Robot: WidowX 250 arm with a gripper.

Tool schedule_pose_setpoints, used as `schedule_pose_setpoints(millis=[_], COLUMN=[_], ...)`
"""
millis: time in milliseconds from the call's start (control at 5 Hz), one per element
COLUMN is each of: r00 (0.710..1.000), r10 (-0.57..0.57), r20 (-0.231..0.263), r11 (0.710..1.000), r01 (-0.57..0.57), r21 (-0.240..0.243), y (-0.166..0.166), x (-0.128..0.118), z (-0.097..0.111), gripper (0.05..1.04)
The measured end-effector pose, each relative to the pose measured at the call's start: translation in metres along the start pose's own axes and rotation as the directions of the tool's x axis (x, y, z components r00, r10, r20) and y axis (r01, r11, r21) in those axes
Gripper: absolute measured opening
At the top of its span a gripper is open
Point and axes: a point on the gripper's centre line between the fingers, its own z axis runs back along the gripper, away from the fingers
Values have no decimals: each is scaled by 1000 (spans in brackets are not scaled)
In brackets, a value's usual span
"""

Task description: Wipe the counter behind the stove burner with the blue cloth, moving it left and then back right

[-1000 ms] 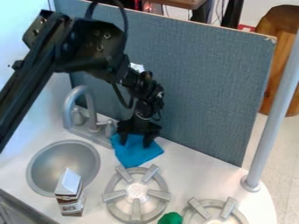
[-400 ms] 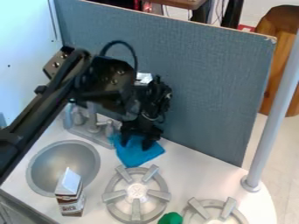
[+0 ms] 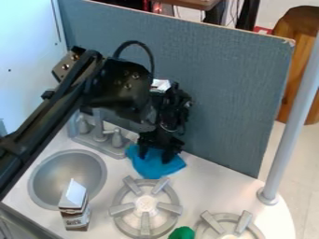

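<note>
Camera view: blue cloth (image 3: 156, 167), seemingly held.

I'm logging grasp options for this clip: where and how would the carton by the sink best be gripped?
Probably by the body of the carton, just below its slanted top, from above, closing on two opposite walls. It stands upright with flat, seemingly parallel sides, while the sloped top would likely slip.
</note>
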Motion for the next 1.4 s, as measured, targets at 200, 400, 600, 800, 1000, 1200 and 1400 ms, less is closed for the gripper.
schedule_pose_setpoints(millis=[200, 400, 600, 800, 1000, 1200, 1400], r00=[999, 998, 997, 993, 993, 988, 978], r10=[-40, -51, -80, -118, -115, -148, -201], r20=[-26, -33, -23, -8, -27, -41, -56], r11=[998, 996, 992, 986, 981, 973, 959], r01=[39, 49, 77, 116, 109, 138, 185], r21=[-47, -72, -97, -123, -162, -186, -213], y=[-20, -30, -48, -78, -84, -86, -93], x=[-16, -22, -24, -32, -36, -47, -67], z=[7, 8, 19, 23, 23, 24, 27], gripper=[1001, 1001, 1001, 1001, 1001, 1001, 1001])
